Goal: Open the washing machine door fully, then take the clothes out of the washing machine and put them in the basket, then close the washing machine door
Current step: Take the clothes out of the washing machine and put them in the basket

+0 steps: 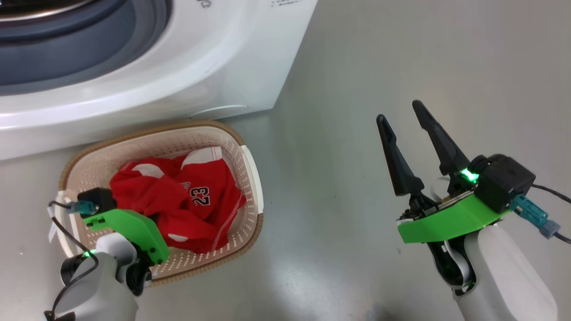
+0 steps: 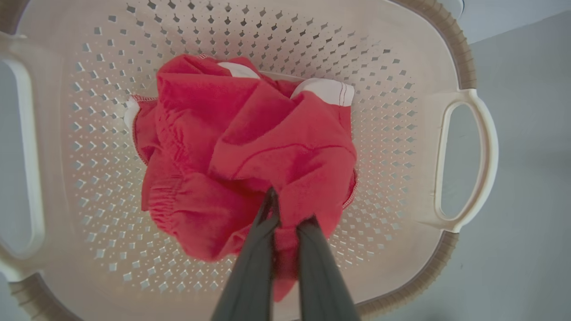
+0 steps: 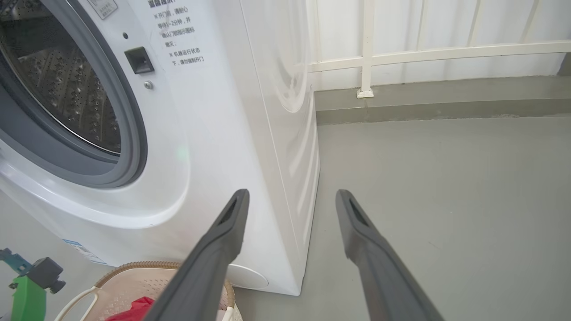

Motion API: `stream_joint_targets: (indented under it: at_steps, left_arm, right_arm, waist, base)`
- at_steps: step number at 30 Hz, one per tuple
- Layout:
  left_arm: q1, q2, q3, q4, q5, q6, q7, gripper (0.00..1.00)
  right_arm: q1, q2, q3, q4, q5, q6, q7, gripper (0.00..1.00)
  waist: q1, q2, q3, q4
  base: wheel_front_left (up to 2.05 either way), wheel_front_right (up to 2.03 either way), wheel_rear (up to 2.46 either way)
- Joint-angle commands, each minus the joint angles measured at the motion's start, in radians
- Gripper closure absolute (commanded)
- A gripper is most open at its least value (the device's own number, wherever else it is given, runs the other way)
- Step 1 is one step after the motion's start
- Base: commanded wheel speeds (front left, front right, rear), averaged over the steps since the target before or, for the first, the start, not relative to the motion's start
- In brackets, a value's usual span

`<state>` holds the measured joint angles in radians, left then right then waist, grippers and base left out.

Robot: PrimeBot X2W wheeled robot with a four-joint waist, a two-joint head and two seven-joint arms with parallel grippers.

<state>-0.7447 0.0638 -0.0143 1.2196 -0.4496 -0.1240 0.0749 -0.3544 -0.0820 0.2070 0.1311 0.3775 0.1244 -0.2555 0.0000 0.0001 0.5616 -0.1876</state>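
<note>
Left fingers (image 2: 256, 267) are pinching the clothes (image 2: 250, 147), bunched in the middle of the basket (image 2: 392, 67), right fingers (image 1: 399, 165) spread way off at 3 o'clock.

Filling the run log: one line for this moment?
left gripper: shut on clothes, inside basket | right gripper: open, empty | washing machine: mouth open

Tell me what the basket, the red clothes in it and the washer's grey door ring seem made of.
The basket: likely moulded plastic, matte cream, punched with small holes; its brown rim looks woven. The clothes: soft red fabric, perhaps knit, creased, with stitched seams. The ring: probably rubber, smooth dull grey.
</note>
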Motion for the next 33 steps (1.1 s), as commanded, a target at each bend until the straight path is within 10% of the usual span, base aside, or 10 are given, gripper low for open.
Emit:
stream_joint_targets:
  at_steps: [1,7,8,9,10,33]
  left_arm:
    - [0.0,0.033,0.014,-0.001,-0.006,-0.004,-0.005,1.0]
    - [-0.012,0.029,-0.008,0.032,-0.012,-0.006,-0.019,1.0]
    - [-0.012,0.029,-0.01,0.034,-0.013,-0.006,-0.03,0.84]
    - [-0.011,0.024,-0.017,0.038,-0.017,-0.006,-0.047,0.18]
    - [-0.01,0.022,-0.022,0.038,-0.02,-0.006,-0.056,0.0]
    - [0.17,0.033,-0.191,-0.215,-0.138,-0.007,-0.335,0.0]
  right_arm:
    - [-0.003,0.007,0.021,-0.026,0.006,0.006,-0.006,0.0]
    - [-0.009,0.01,0.021,-0.022,0.006,0.006,-0.006,0.0]
    - [-0.01,0.01,0.021,-0.02,0.006,0.006,-0.006,0.0]
    - [-0.009,0.01,0.019,-0.014,0.005,0.006,-0.006,0.0]
    - [-0.009,0.01,0.019,-0.013,0.004,0.006,-0.006,0.0]
    - [0.084,0.003,-0.075,0.087,-0.051,0.006,-0.006,0.0]
  waist:
    - [0.0,-0.0001,0.015,-0.01]
    - [0.0,-0.0001,0.021,-0.01]
    - [0.0,-0.0001,0.019,-0.008]
    - [0.0,-0.0001,0.008,-0.003]
    - [0.0,-0.0001,0.001,-0.001]
    - [0.0,-0.0001,-0.297,0.076]
  base:
    - [0.0,0.0,0.0]
    - [0.0,0.0,0.0]
    - [0.0,0.0,0.0]
    - [0.0,0.0,0.0]
    - [0.0,0.0,0.0]
    - [0.0,0.0,0.0]
